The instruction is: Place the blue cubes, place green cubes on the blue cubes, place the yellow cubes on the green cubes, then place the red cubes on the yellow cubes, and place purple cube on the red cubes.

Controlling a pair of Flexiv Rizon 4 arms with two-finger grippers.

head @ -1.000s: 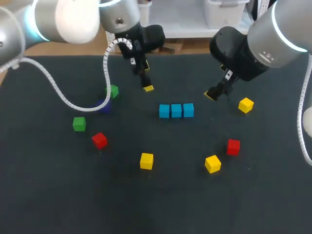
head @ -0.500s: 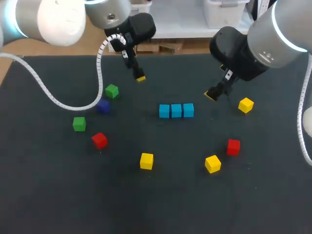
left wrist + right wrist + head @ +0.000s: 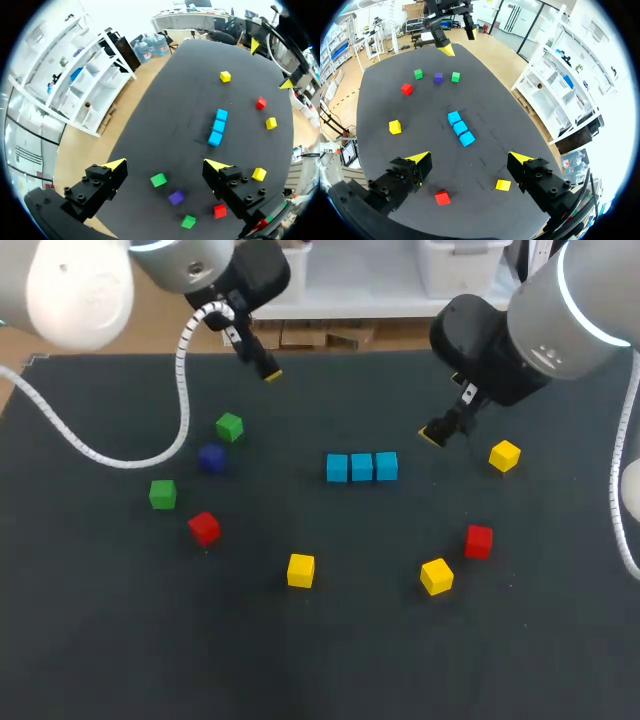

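Three blue cubes [image 3: 362, 467], two green [image 3: 229, 426], three yellow [image 3: 300, 570], two red [image 3: 204, 528] and one purple [image 3: 211, 458] are counted. Left end effector [image 3: 166, 164] and right end effector [image 3: 470, 158] are held wide open, empty.

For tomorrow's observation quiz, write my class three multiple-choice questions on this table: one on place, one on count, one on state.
1. Where is the purple cube? A) on the blue row B) in the right gripper C) on the table by a green cube
2. How many yellow cubes are there? A) two B) three C) four
3. The left gripper is: A) open and empty B) shut on a green cube C) shut on a red cube
Answers: 1 C, it rests on the table beside a green cube. 2 B, three lie scattered. 3 A, its fingers stand apart, nothing between them.
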